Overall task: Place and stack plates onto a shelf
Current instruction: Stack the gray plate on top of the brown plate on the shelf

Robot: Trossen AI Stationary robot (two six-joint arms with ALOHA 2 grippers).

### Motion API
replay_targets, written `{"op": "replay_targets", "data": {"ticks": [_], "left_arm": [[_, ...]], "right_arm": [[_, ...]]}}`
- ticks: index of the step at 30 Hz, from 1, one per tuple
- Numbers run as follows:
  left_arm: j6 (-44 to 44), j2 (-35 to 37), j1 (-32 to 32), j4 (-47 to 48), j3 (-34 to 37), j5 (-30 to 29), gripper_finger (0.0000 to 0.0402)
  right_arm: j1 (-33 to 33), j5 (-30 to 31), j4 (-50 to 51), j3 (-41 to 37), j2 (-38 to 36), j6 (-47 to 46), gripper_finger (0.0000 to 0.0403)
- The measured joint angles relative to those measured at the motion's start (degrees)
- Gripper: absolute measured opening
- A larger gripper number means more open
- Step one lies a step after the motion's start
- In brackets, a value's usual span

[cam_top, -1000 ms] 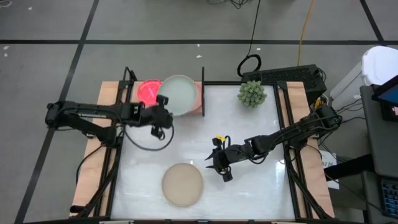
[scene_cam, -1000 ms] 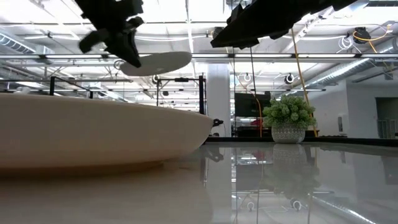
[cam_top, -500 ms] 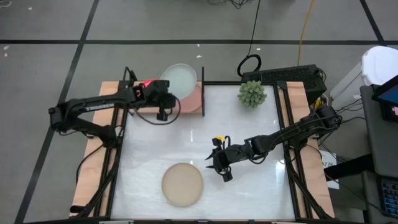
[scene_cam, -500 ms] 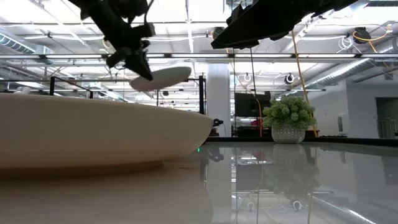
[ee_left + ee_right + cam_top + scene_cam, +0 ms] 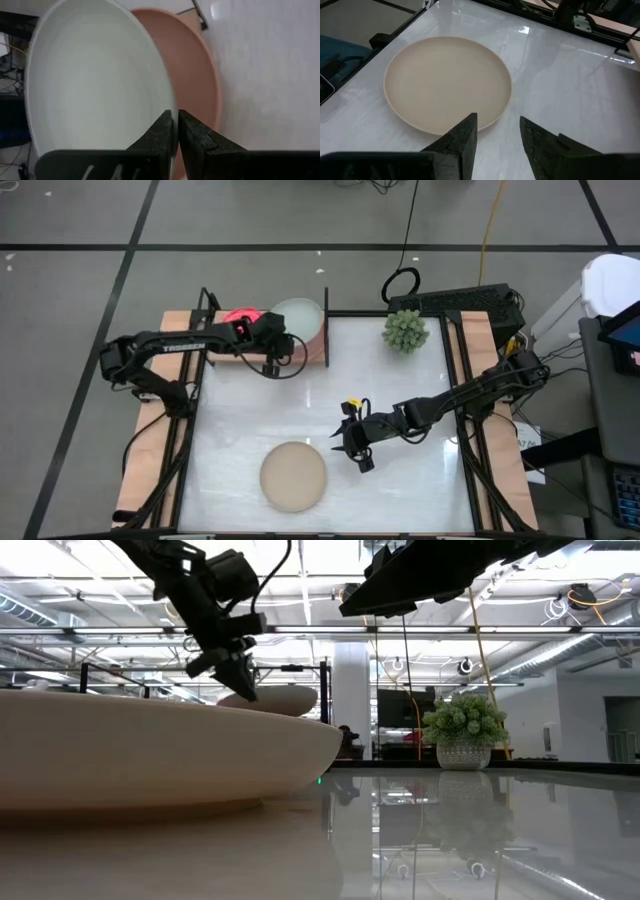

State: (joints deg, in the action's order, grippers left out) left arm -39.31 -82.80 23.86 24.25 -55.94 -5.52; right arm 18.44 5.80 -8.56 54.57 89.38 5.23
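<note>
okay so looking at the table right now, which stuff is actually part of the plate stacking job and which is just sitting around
Part of the job:
- pale green plate, pinched by the left gripper over the shelf
- pink plate beneath it
- neon pink plate on the shelf
- beige plate on the tabletop, in front of the open right gripper

Just sitting around:
- potted plant

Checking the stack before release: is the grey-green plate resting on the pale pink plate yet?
Cannot tell. The left wrist view shows the grey-green plate overlapping the pale pink plate with the left gripper pinching its rim, but neither contact nor a gap shows plainly.
</note>
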Motion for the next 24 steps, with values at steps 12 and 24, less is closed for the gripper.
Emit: {"op": "replay_targets", "data": {"ticks": [12,24], "left_arm": [[3.63,-2.48,-0.26,-3.59,-0.07,0.68,0.0032],[7.58,-2.48,-1.55,-3.64,-0.07,1.38,0.0117]], "right_arm": [[0.04,0.02,0.24,0.0,0.0,0.02,0.013],[0.04,0.04,0.24,0.0,0.0,0.0,0.013]]}}
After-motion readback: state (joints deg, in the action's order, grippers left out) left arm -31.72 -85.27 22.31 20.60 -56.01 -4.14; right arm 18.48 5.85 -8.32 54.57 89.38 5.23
